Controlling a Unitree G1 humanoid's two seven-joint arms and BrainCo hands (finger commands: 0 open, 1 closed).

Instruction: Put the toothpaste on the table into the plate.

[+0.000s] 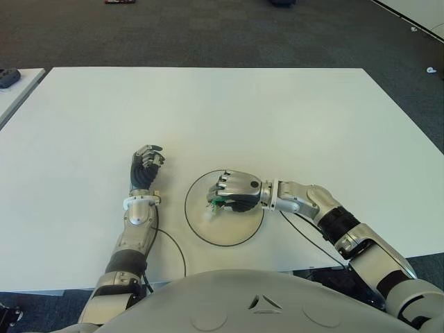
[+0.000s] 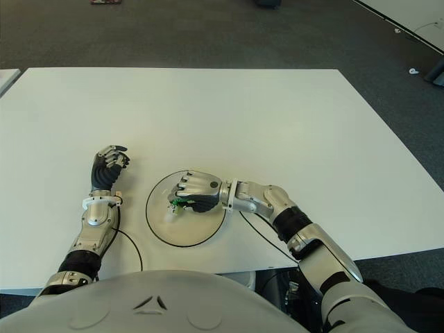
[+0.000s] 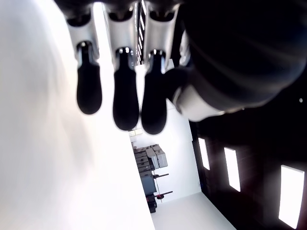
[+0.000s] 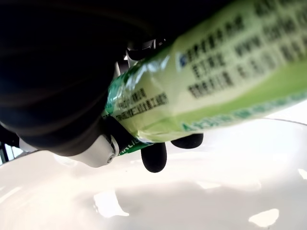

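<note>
A white plate [image 1: 239, 232] with a dark rim sits on the white table near its front edge. My right hand [image 1: 234, 192] hovers over the plate, palm down, shut on the green toothpaste tube [image 1: 216, 204]. Only the tube's end peeks out under the fingers in the eye views. In the right wrist view the tube [image 4: 211, 81] crosses the upper right of the picture, green and white with print, just above the plate's white surface [image 4: 192, 201]. My left hand [image 1: 146, 166] shows left of the plate with its fingers [image 3: 125, 96] curled and nothing in them.
The white table [image 1: 229, 118] stretches far back and to both sides. A second table's corner with a dark object [image 1: 8, 76] shows at the far left. Dark carpet lies beyond. A black cable [image 1: 177, 250] runs by the left forearm.
</note>
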